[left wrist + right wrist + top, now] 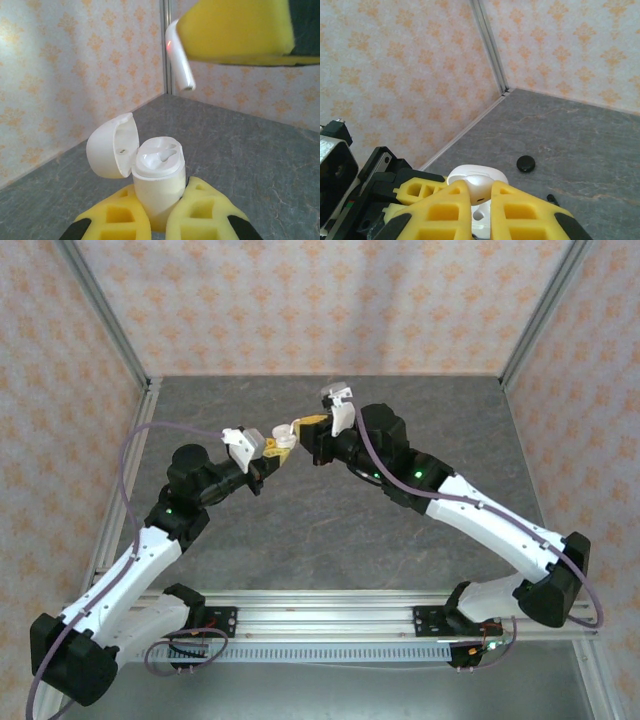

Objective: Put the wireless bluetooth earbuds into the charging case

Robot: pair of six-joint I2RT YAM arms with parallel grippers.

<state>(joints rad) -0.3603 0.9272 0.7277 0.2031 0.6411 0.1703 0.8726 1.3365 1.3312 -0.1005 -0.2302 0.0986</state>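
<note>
In the left wrist view my left gripper (161,186) is shut on the white charging case (157,175). The case stands upright above the table, its lid (112,145) swung open to the left and its sockets (160,152) showing. Above it hangs a white earbud (179,57), stem pointing down, apart from the case. It is pinched in my right gripper (481,184), which is shut on the earbud (481,192) directly over the case (476,216). From above, both grippers (272,452) (297,430) meet tip to tip at mid-table.
A small round black piece (526,163) lies on the grey table (580,150) beyond the case, with a smaller black bit (550,198) nearer. Patterned walls enclose the back and sides, meeting at a metal corner post (490,50).
</note>
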